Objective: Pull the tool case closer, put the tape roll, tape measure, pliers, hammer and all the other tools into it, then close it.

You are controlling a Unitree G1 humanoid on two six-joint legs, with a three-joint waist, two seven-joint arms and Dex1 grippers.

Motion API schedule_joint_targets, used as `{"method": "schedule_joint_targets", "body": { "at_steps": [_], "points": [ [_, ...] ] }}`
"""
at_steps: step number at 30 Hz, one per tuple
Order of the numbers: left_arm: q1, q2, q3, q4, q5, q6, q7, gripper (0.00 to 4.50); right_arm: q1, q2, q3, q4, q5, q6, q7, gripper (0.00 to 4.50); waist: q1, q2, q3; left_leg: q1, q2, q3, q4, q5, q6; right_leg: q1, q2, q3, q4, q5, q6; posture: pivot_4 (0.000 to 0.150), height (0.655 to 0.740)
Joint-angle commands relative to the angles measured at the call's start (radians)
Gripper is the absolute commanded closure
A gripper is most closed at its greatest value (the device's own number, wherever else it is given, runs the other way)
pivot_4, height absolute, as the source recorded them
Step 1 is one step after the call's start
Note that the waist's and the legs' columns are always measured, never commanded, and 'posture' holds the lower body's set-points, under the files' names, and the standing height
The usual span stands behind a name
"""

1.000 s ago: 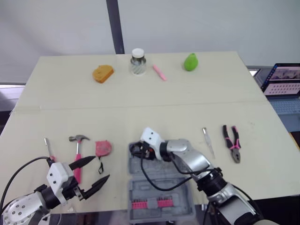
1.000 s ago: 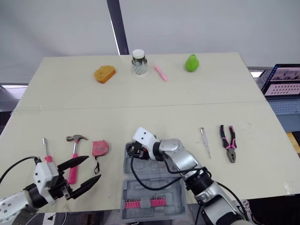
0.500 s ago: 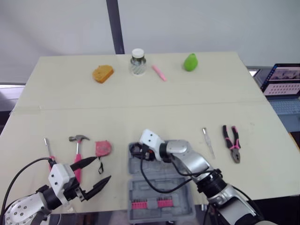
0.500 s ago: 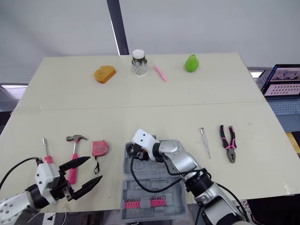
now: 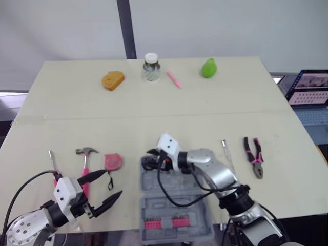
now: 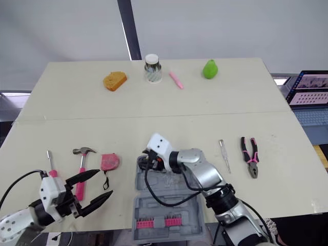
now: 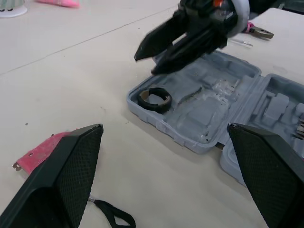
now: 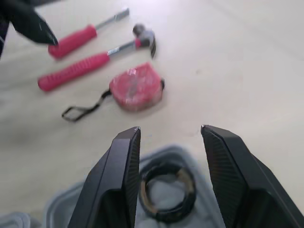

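Head views: tool case (image 5: 177, 205) lying unlatched at near edge of table (image 5: 154, 107). Right gripper (image 5: 151, 158) above its far left corner, jaws moderately apart, empty. Left gripper (image 5: 111, 184) near hammer (image 5: 85, 164) and tape measure (image 5: 113, 162), jaws spread wide, empty.
Left wrist view: tape roll (image 7: 144, 99) lying in case corner.
Right wrist view: roll below parted fingers.

I'm viewing a matt grey moulded-plastic tool case (image 7: 199, 118), a smooth black tape roll (image 7: 142, 97), and a hammer (image 5: 85, 166) showing a shiny metal head.
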Motion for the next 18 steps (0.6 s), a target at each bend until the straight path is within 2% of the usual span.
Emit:
{"method": "schedule_joint_targets", "body": {
  "at_steps": [1,8,18],
  "points": [
    [-0.008,0.005,-0.001,0.001,-0.016,-0.011,-0.016,0.0,0.002,-0.063,-0.078,-0.135,0.084,0.067,0.04,2.35,0.001,0.0,0.0,0.0,0.0,0.0,0.0,0.0,0.0,0.0,0.0,0.0,0.0,0.0,0.0,0.15,0.695],
    [-0.001,0.033,0.012,0.014,-0.054,0.006,-0.083,0.0,0.094,-0.278,-0.226,-0.276,0.186,0.119,0.09,2.35,0.002,0.0,0.0,0.0,0.0,0.0,0.0,0.0,0.001,0.001,-0.001,-0.001,-0.001,0.0,0.0,0.15,0.695],
    [0.028,0.055,0.026,0.04,-0.026,-0.028,-0.12,0.0,0.468,-0.483,-0.451,-0.347,0.227,-0.048,0.146,2.35,0.005,-0.002,0.0,0.0,0.0,0.001,0.0,0.001,0.002,0.003,0.0,-0.001,-0.002,0.0,0.0,0.15,0.695]
  ]
}}
